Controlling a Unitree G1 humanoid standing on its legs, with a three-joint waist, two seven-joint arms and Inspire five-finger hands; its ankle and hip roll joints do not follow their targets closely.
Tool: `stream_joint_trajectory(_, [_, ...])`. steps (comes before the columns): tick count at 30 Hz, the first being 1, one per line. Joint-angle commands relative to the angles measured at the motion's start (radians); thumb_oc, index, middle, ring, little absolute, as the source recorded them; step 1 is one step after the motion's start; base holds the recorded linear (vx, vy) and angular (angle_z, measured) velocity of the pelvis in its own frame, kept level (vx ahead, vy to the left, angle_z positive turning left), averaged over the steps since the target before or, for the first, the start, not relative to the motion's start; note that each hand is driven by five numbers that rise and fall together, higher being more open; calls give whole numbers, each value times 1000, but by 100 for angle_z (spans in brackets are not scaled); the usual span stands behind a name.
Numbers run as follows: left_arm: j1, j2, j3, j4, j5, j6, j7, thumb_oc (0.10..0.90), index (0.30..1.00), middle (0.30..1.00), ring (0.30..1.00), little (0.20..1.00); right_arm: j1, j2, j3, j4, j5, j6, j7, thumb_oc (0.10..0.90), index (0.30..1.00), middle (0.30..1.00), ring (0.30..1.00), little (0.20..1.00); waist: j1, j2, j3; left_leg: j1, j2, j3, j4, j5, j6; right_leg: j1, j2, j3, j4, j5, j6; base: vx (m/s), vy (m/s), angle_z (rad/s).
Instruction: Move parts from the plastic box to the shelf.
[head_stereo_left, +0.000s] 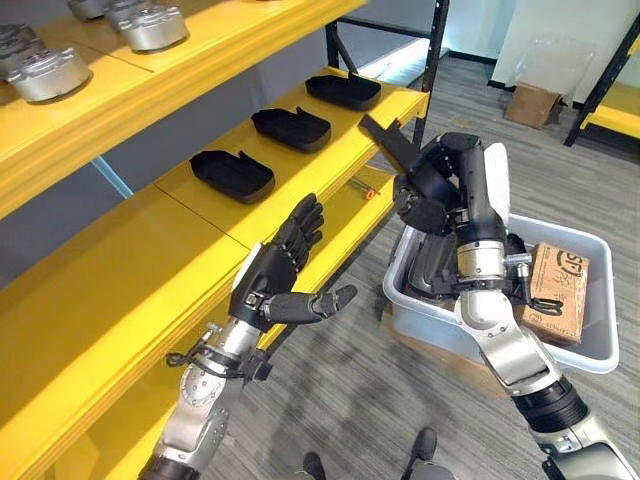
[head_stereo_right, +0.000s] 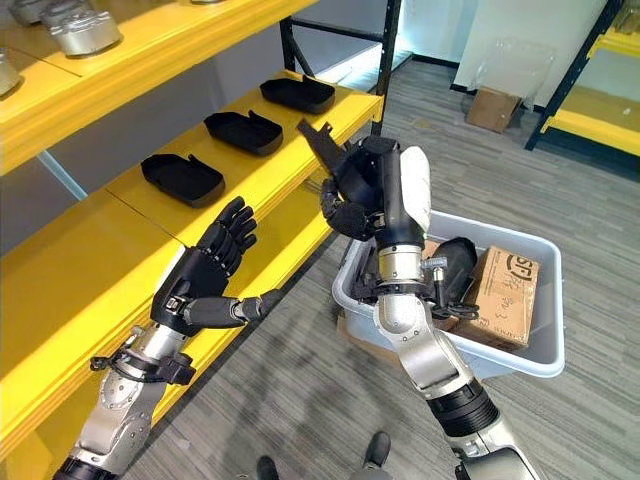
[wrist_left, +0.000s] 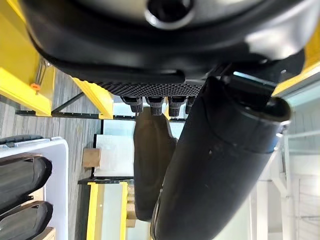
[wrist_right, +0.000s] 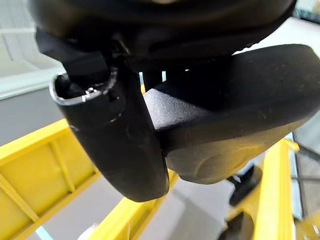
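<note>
Three black parts (head_stereo_left: 232, 174) already in row on middle yellow shelf (head_stereo_left: 120, 290), well apart from each other, last one near shelf's far end by black upright. Right hand (head_stereo_left: 432, 190) raised between shelf's front edge and plastic box (head_stereo_left: 590, 352), fingers curled round fourth black part (head_stereo_left: 392, 142), its tip sticking out toward shelf. Left hand (head_stereo_left: 275, 270) above shelf's front edge, fingers straight, thumb out, holding nothing. More black parts and cardboard carton (head_stereo_left: 556, 290) in box. Grey metal castings (head_stereo_left: 150, 26) on top shelf
</note>
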Motion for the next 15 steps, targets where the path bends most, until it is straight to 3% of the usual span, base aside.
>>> stream_joint_trajectory(1, [-65, 37, 18, -132, -15, -107, -9, 900, 1000, 1000, 1000, 1000, -115, 13, -75, -183, -94, -156, -78, 400, 300, 300, 300, 300, 1, 1, -79, 82, 39, 80, -6, -75, 0, 24, 22, 5, -19, -40, 102, -31, 140, 7])
stream_joint_trajectory(9, [-71, 29, -18, -115, -80, -81, -42, 900, 1000, 1000, 1000, 1000, -78, -5, -86, -233, -149, -194, -53, 400, 300, 300, 300, 300, -15, -5, -71, 74, -2, 17, -25, -85, 24, -22, 12, 83, -18, 7, 119, -1, 151, 11])
stream_joint_trajectory(12, [-81, 18, -40, -98, -124, -73, -89, 900, 1000, 1000, 1000, 1000, -49, -24, -88, -259, -155, -182, -43, 400, 300, 300, 300, 300, -36, -14, -75, 41, -20, -26, -26, -73, 43, -37, 29, 168, -12, 2, 95, -23, 84, 49])
stream_joint_trajectory(13, [-86, 13, -71, -86, -126, -80, -112, 900, 1000, 1000, 1000, 1000, -24, -29, -90, -265, -171, -184, -47, 400, 300, 300, 300, 300, -54, -14, -73, 30, -24, -81, -26, -76, 59, -45, 65, 262, 44, -44, 78, 60, 66, 109])
stream_joint_trajectory(15, [-87, 13, -82, -88, -126, -80, -121, 900, 1000, 1000, 1000, 1000, -2, -41, -98, -277, -164, -195, -45, 400, 300, 300, 300, 300, -64, -18, -75, 19, -25, -108, -26, -70, 68, -48, 105, 316, 84, -90, 66, 34, 16, 120])
